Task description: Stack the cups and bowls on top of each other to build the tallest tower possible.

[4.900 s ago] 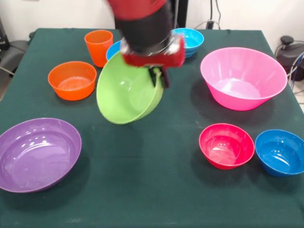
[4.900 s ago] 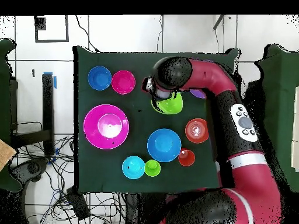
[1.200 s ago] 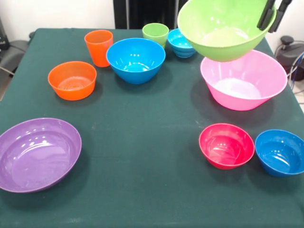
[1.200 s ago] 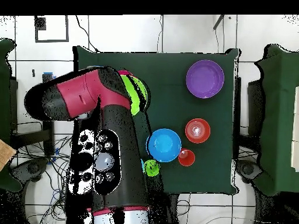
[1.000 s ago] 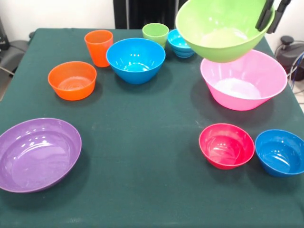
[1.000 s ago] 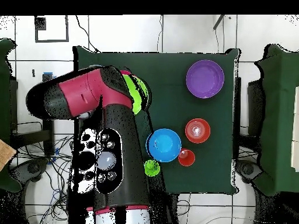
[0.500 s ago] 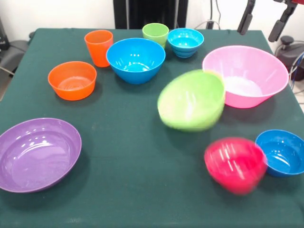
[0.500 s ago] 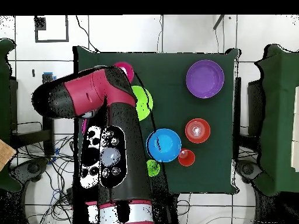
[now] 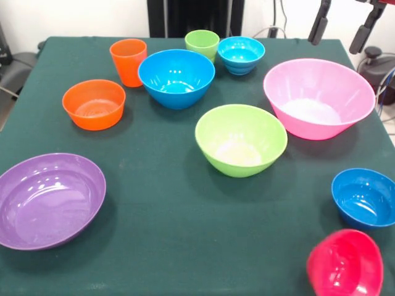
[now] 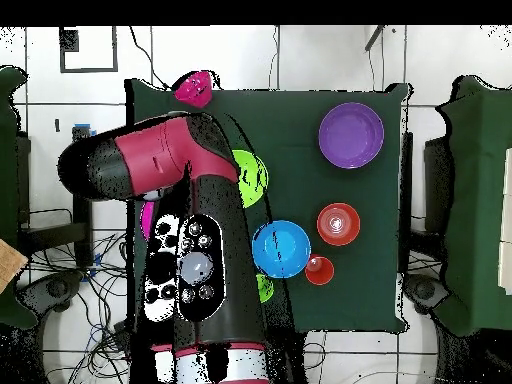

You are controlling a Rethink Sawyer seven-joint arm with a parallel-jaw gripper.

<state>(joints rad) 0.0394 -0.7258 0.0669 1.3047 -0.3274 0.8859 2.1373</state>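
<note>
Fingers (image 9: 321,28) of your gripper (image 9: 342,24) hang spread and empty above the pink bowl (image 9: 319,98); the lime green bowl (image 9: 241,139) sits upright beside it, toward the table's (image 9: 160,246) middle.

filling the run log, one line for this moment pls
end effector: open, raised, empty | lime bowl: upright on table, beside pink bowl | red bowl: tipped at table edge

Lime green bowl (image 9: 241,139), pink bowl (image 9: 319,98), purple bowl (image 9: 48,200).
</note>
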